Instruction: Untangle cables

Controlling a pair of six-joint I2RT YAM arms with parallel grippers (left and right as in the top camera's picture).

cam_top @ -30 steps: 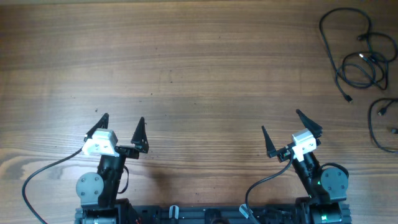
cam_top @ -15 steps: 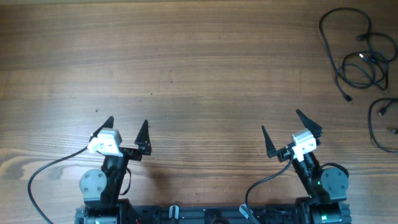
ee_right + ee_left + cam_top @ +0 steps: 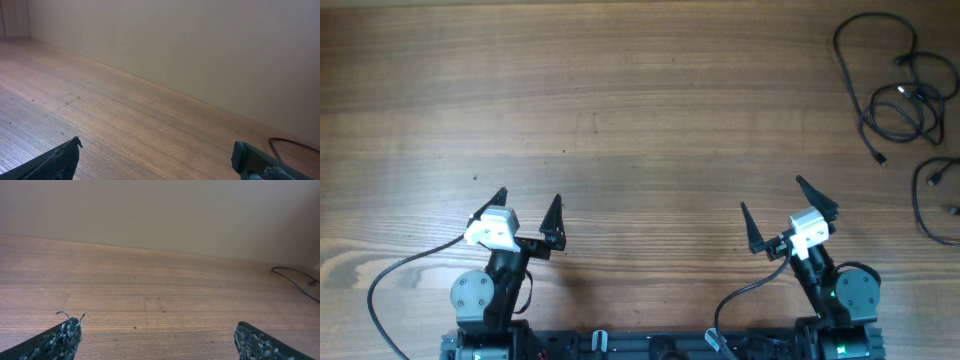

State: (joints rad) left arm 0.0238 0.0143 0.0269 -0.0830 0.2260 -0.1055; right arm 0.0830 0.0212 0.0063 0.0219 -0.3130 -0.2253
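Observation:
The cables lie as thin black loops with small plugs at the far right of the wooden table; a second loose loop lies just below them at the right edge. A piece of cable shows at the right edge of the left wrist view and of the right wrist view. My left gripper is open and empty near the front left. My right gripper is open and empty near the front right, well short of the cables.
The wooden table spreads across the view. Thick black wires run from the arm bases at the front edge, one at the left and one at the right. A plain wall stands behind the table.
My left arm has shifted slightly to the right and back toward the front edge. The right arm and the cables have not moved.

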